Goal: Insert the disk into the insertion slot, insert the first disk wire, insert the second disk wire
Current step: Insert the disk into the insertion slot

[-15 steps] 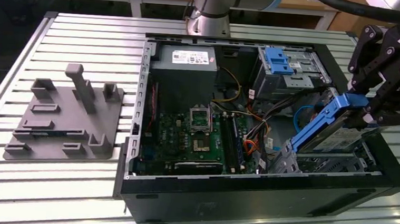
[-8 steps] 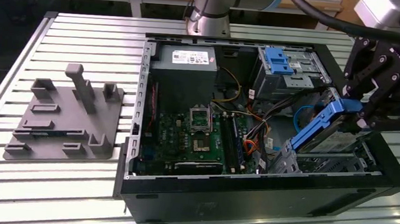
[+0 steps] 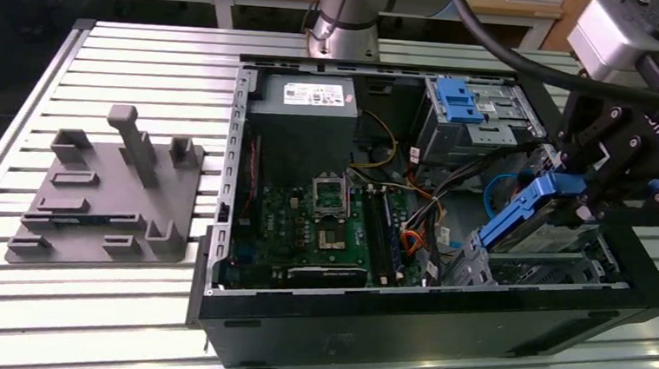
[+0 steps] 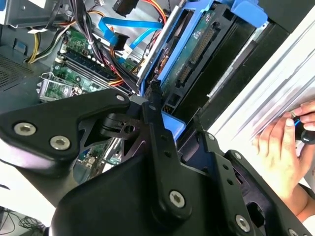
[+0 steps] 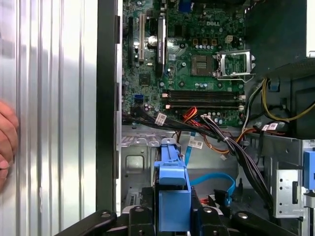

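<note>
Pincer [image 3: 580, 190] grasps the disk [image 3: 521, 214] by its upper end, tilted over the insertion slot [image 3: 539, 267].

Bright light makes white glare on the ribbed silver metal table [image 3: 101, 308] beside the black gripper [image 3: 583, 180]. The inside of the open black computer case [image 3: 413, 325] under the gripper is dimmer, with soft shadows.

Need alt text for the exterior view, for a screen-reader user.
The gripper holds the disk, a drive in a blue carrier, tilted with its lower end at the insertion slot, a silver cage inside an open computer case. On the exterior view's left, a grey fixture plate lies on the slatted table.
</note>
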{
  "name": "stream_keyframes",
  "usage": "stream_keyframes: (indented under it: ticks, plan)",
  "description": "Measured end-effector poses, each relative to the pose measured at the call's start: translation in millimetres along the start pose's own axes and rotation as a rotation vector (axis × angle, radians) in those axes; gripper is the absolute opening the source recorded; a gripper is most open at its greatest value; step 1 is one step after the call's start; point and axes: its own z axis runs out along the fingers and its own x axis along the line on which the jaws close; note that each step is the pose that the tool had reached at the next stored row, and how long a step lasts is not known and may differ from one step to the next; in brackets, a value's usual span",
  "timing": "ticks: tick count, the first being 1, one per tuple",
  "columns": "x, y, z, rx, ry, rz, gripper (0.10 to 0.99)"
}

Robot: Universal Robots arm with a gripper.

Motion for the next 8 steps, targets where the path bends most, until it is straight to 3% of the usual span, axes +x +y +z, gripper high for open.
stream_keyframes:
  ticks: [6, 8]
  plan:
    - [0.5, -0.1, 5.5, 0.0, -0.0001, 0.0, 0.373]
    - [0.5, -0.1, 5.5, 0.0, -0.0002, 0.0, 0.49]
